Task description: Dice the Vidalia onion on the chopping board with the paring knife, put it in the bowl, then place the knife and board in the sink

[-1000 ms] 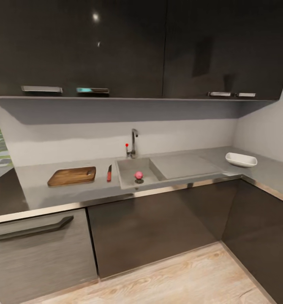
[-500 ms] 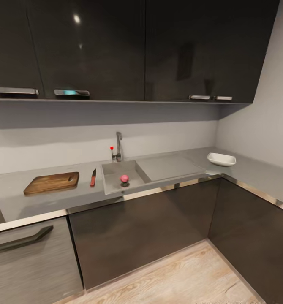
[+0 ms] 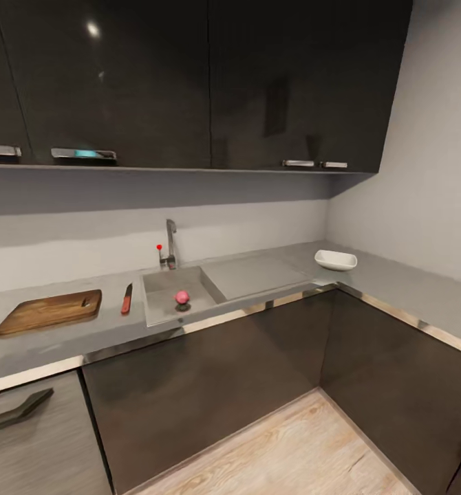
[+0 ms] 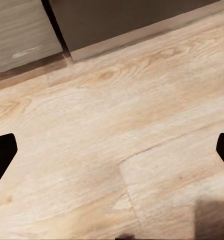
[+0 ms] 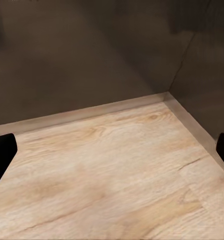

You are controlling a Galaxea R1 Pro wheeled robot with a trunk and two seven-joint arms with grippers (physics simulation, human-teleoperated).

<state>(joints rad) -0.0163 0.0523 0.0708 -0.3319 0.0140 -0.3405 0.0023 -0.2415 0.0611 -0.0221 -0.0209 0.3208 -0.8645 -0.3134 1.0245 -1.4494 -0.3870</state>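
In the sink, small pink-red Vidalia onion

A: What's cut off here?

B: The tabletop runs out of the head view at both sides, and the lower drawer's handle is clipped by the edge.

A: And the hands?

B: Each wrist view catches just dark fingertips at the picture's sides, the left hand and the right hand otherwise out of frame.

A: The paring knife?

B: Small, but you can make out its blade.
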